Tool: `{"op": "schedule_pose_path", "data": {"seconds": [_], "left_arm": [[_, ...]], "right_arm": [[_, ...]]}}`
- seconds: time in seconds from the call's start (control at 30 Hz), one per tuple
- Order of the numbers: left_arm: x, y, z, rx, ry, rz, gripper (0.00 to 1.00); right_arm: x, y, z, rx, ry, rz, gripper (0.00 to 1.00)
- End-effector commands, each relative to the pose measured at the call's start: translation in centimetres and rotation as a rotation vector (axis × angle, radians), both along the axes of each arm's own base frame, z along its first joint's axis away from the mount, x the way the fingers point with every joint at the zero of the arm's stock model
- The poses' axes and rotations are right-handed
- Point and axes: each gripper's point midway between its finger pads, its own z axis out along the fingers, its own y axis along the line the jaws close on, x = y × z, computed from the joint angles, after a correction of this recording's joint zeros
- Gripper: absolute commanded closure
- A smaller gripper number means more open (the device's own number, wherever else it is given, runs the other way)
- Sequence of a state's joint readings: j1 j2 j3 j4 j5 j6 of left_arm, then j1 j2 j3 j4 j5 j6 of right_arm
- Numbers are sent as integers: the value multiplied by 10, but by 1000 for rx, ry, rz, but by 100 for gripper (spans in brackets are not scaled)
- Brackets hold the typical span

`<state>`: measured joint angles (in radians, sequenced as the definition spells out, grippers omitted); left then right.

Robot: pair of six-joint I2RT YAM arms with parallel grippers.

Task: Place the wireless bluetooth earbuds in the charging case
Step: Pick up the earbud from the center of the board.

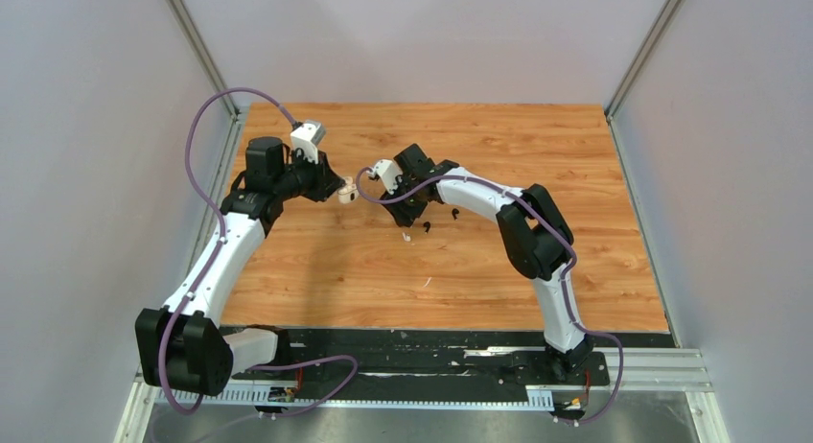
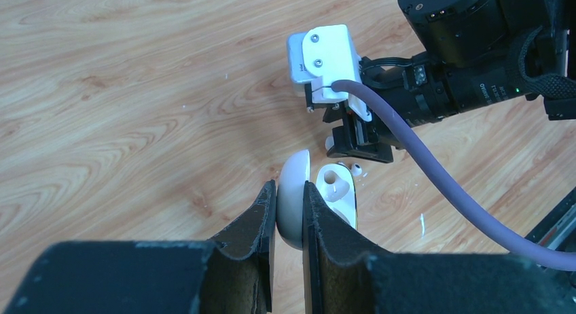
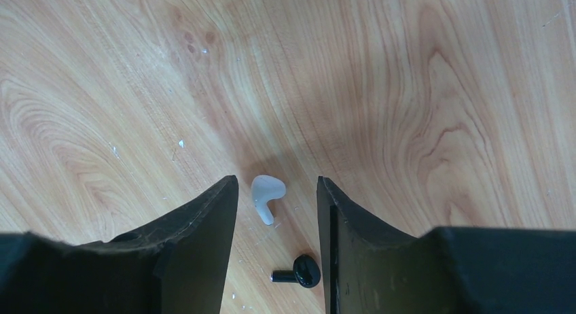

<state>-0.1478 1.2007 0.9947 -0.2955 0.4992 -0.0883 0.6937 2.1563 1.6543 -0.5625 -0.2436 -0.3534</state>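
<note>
My left gripper [image 2: 290,192] is shut on the upright lid [image 2: 293,192] of the white charging case, whose open base [image 2: 337,194] shows its wells. From above, the case [image 1: 351,196] hangs at the left gripper [image 1: 340,190], just left of my right gripper [image 1: 408,213]. The right gripper [image 3: 277,185] is open and points down at the table. A white earbud [image 3: 266,198] lies on the wood between its fingertips, touching neither. A black earbud [image 3: 299,271] lies close to the right finger. In the left wrist view a small white earbud [image 2: 356,168] lies just past the case.
Another small black piece [image 1: 454,213] lies on the wooden table [image 1: 575,155] right of the right gripper. A pale sliver [image 1: 427,283] rests nearer the front. Grey walls enclose the table on three sides. The purple cable [image 2: 435,185] crosses the left wrist view.
</note>
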Motion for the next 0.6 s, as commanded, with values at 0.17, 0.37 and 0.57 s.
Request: {"op": "schedule_pose_path", "data": {"seconds": [0.17,0.37,0.57], "left_arm": [[3,0,17,-18,-48,5,100],[4,-1,16,-21,-44,4,100],[5,-1,15,-24,-42,4,100]], "right_arm": [[1,1,-1,1,-15,-2,54],[-2,0,-6,0,0,6,55],[-1,1,-8,0,3,7,60]]}}
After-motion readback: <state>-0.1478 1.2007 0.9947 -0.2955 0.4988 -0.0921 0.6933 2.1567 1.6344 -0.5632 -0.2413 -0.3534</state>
